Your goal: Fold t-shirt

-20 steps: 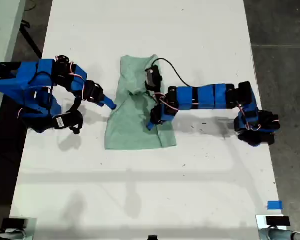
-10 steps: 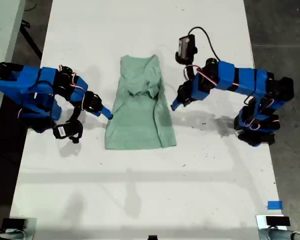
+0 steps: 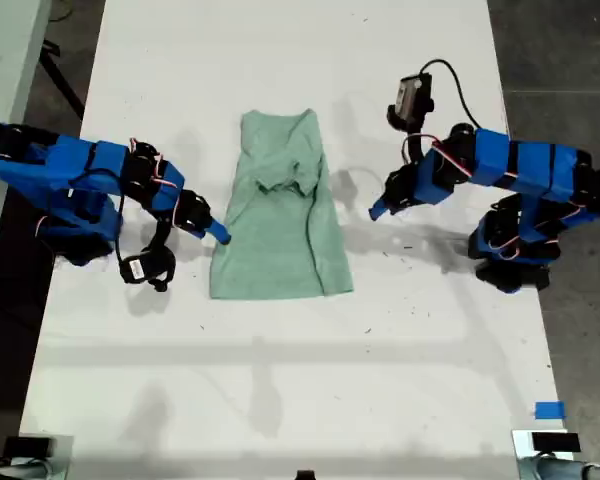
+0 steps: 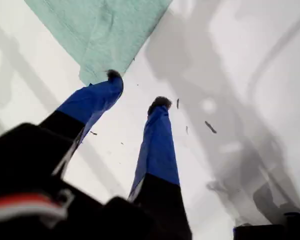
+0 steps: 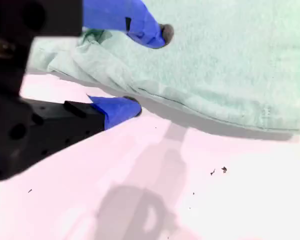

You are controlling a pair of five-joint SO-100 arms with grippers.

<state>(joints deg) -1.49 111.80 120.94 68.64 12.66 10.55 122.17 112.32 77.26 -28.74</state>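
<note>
On the white tabletop (image 3: 280,380) the t-shirt (image 3: 280,240) lies in the middle as a narrow lengthwise strip, its sides already turned in, so we judge the next fold is across its length. The main change is that the arm at the exterior view's right, which a second ago stretched over the cloth, has drawn back with its elbow bent; our first gripper (image 3: 378,211) now hangs clear of the shirt, its fingers (image 4: 157,145) parted and empty. The other arm has dipped a little at the exterior view's left and reaches low. Our second gripper (image 3: 220,235) sits at the shirt's side edge, fingers (image 5: 140,25) spread, one over the cloth and one beside the hem, not yet closed on it
</note>
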